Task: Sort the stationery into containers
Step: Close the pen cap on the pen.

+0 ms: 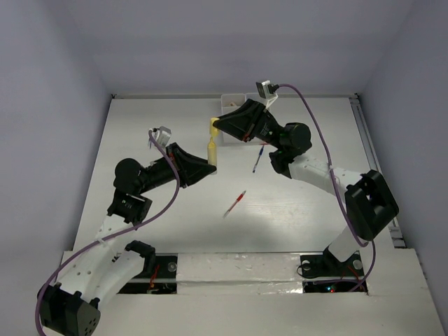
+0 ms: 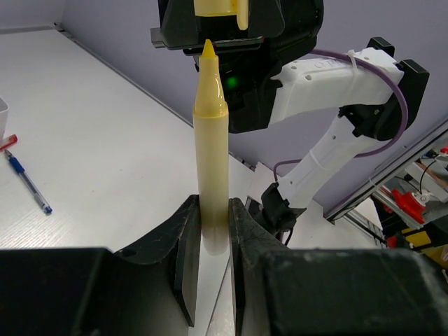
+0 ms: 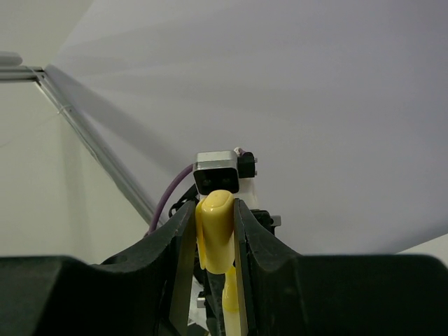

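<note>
We look down on a smooth white tabletop (image 1: 301, 224), closed in on three sides by matte pale-lilac walls (image 1: 63, 63). Above it, the left gripper (image 2: 211, 206), with black hard-plastic jaws, is clamped on the lower end of a slim, glossy yellow plastic marker barrel (image 2: 211, 126) that tapers to a bare cone-shaped tip. Close to that tip, the right gripper (image 3: 213, 210) pinches a rounded yellow plastic cap (image 3: 215, 234); we cannot tell whether tip and cap touch. A thin red pen (image 1: 236, 204) and a slender blue pen (image 1: 259, 159) lie flat on the table, well apart. A white plastic compartment tray (image 1: 232, 100) sits at the far edge, partly hidden behind the right arm.
</note>
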